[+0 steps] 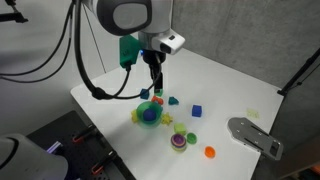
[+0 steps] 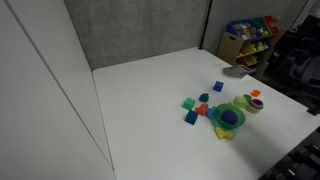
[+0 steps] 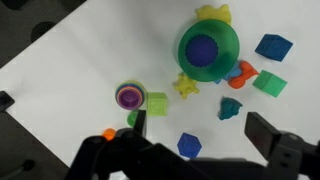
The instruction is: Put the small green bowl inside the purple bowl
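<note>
The purple bowl [image 3: 129, 96] sits on the white table with coloured rings showing inside it. The small green bowl [image 3: 132, 118] lies right beside it, partly hidden behind one finger of my gripper. In an exterior view the purple bowl [image 1: 178, 142] and the small green bowl [image 1: 190, 137] sit side by side near the table's front. My gripper [image 3: 203, 135] is open and empty, well above the table. In an exterior view it [image 1: 157, 88] hangs over the toy cluster.
A bigger green-yellow dish with a blue piece [image 3: 208, 50] lies close by. Around it are a light-green cube [image 3: 157, 103], a blue cube [image 3: 189, 145], a teal piece [image 3: 230, 107], a yellow star [image 3: 185, 85] and an orange disc [image 1: 210, 152]. A grey object [image 1: 255, 135] lies near the table edge.
</note>
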{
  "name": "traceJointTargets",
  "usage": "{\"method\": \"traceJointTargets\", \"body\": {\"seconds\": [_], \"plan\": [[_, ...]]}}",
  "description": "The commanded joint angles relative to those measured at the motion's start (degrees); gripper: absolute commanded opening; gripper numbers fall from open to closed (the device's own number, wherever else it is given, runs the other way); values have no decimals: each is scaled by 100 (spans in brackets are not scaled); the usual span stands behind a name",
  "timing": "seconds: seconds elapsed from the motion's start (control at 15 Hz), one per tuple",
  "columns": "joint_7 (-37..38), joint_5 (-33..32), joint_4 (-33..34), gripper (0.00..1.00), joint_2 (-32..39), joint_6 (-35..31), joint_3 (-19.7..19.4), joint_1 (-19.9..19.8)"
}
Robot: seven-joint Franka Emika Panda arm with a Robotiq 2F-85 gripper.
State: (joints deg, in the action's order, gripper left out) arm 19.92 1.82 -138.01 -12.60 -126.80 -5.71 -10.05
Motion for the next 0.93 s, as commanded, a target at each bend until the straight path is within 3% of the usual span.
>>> {"method": "traceJointTargets", "body": {"seconds": [0.0,0.2,0.27,0.6,0.87], "plan": [[-45,16,30,100,103,-4,-65,-4],[-96,50,101,100,227,-4,-113,-1],[187,-150,258,100,427,87,-69,-42],[842,-399,673,100,1328,-643,-268,-230],[804,-249,1008,100,2139,-1208,-518,-214]]}}
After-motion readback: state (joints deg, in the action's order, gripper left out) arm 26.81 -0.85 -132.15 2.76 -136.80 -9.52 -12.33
